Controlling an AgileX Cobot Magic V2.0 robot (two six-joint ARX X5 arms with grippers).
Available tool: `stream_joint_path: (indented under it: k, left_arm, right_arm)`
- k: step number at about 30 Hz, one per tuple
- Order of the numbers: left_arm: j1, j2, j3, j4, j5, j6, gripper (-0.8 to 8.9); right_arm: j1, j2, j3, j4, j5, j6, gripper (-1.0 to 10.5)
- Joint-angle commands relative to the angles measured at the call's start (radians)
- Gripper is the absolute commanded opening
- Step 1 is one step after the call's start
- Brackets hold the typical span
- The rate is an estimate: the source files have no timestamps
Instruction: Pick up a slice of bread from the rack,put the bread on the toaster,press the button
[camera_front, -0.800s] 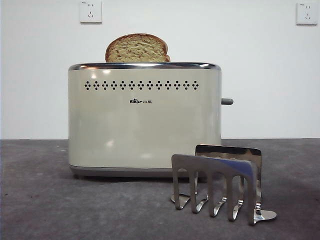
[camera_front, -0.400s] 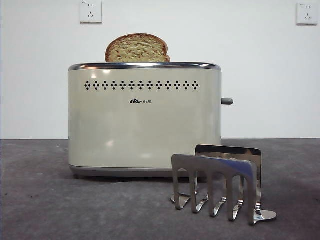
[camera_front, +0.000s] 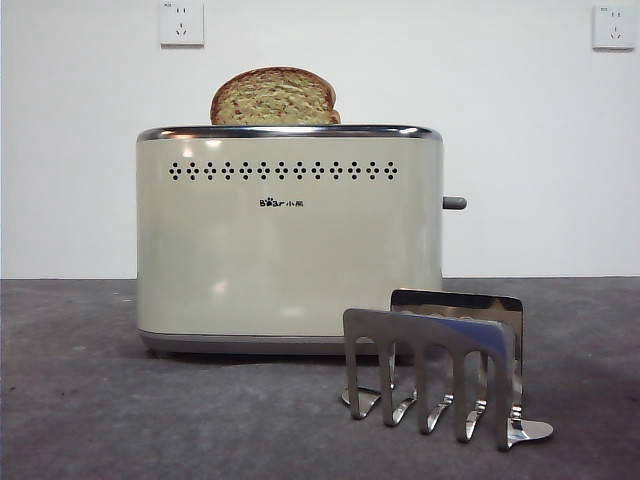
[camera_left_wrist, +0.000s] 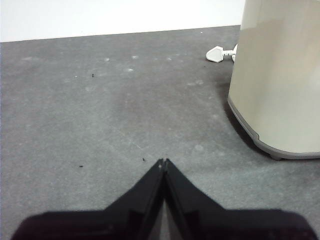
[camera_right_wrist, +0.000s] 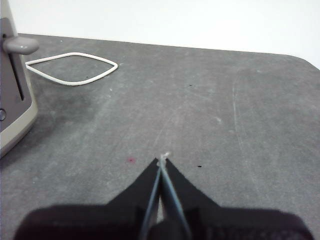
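The slice of bread (camera_front: 273, 97) stands upright in the top of the cream toaster (camera_front: 289, 240), its rounded top showing above the chrome rim. The button (camera_front: 454, 203) juts from the toaster's right side, high up; it also shows in the right wrist view (camera_right_wrist: 20, 45). The steel rack (camera_front: 440, 365) stands empty in front of the toaster, to the right. My left gripper (camera_left_wrist: 164, 162) is shut and empty over bare table beside the toaster (camera_left_wrist: 280, 75). My right gripper (camera_right_wrist: 163, 160) is shut and empty, off to the side of the toaster's button end (camera_right_wrist: 12, 90). Neither arm shows in the front view.
A white power cord (camera_right_wrist: 72, 67) lies looped on the grey table beyond the toaster's button side. A white plug (camera_left_wrist: 216, 53) lies behind the toaster in the left wrist view. Two wall sockets (camera_front: 181, 22) sit on the white wall behind.
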Motion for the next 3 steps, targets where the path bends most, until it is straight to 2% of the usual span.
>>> stream_joint_path:
  k: [1,3]
  left_arm:
    - [0.003,0.0,-0.01,0.005,0.0,-0.006,-0.02]
    - [0.003,0.0,-0.01,0.005,0.0,-0.006,-0.02]
  right_arm:
    - [0.0,-0.003,-0.01,0.005,0.003,-0.003,0.0]
    - [0.0,-0.003,-0.01,0.005,0.003,-0.003,0.0]
